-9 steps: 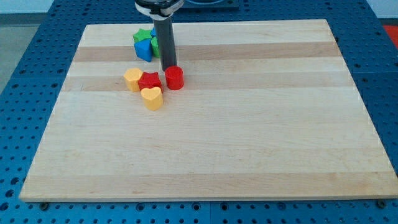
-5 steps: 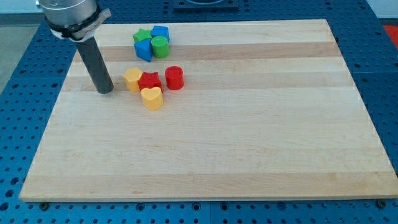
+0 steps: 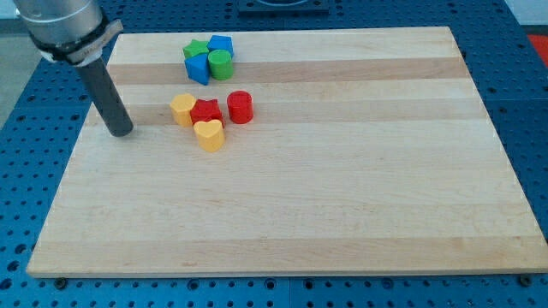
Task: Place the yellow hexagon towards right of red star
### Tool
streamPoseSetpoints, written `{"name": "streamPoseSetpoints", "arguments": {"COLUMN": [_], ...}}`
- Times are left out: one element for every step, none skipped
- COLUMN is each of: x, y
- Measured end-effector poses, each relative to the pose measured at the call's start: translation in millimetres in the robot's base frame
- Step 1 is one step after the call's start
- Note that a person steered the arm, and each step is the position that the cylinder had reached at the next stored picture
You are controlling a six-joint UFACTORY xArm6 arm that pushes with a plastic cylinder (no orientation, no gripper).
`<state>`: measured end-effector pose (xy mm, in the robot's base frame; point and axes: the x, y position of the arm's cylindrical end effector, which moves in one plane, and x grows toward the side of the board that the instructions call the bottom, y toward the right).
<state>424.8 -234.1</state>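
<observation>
Left of the yellow hexagon (image 3: 181, 109), my tip (image 3: 121, 132) holds nothing; you're lining up to push it around the red star (image 3: 205, 111).

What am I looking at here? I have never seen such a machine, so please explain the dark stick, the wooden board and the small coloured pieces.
This is a single camera picture looking down at an angle on a wooden board that lies on a blue perforated table. The dark stick is the end of a robot arm. It has no hand and holds nothing; it only pushes pieces by sliding my tip across the board.

My tip now stands near the board's edge at the view's left, apart from all blocks. To its right sits a group: a yellow hexagon, a red star, a red cylinder and, just below them, a yellow heart. Nearer the view's top is a second cluster: a green block, a green cylinder and two blue blocks.
</observation>
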Motion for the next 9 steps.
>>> {"name": "streamPoseSetpoints", "arguments": {"x": [-11.4,-34.2,-55.9,-80.4,-82.4,-82.4,-81.9,-98.5,-112.5], "y": [19.4,54.8,94.1,118.7,113.7,97.5,84.5,82.6,110.4]}}
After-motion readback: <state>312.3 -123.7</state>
